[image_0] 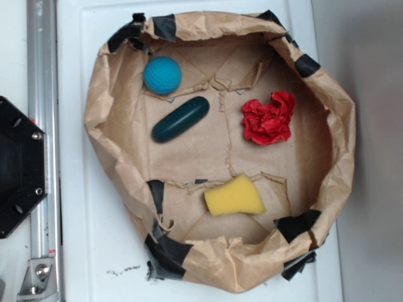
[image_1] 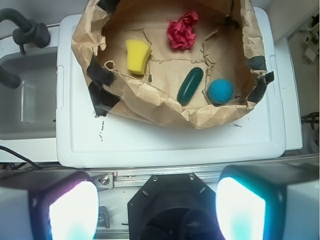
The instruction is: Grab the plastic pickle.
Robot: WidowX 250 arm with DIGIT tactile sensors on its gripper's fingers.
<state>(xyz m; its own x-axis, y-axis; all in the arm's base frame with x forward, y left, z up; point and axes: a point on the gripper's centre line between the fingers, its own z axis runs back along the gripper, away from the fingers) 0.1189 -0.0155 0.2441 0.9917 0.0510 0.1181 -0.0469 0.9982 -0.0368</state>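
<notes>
Lying on the brown paper floor of a crumpled paper basin (image_0: 343, 132), the plastic pickle (image_0: 180, 119) is seen slanted, its upper end close to a teal dimpled ball (image_0: 162, 75) but apart from it. A red crumpled wad (image_0: 269, 117) is placed well across from the pickle; a yellow sponge (image_0: 234, 195) is set near the opposite wall. Black tape patches are noted along the rim. The basin is carried on a white desk (image_0: 82, 239). In the wrist view, the end effector (image_1: 157, 207) is held open, its two pads wide apart, well clear of the basin, nothing gripped.
</notes>
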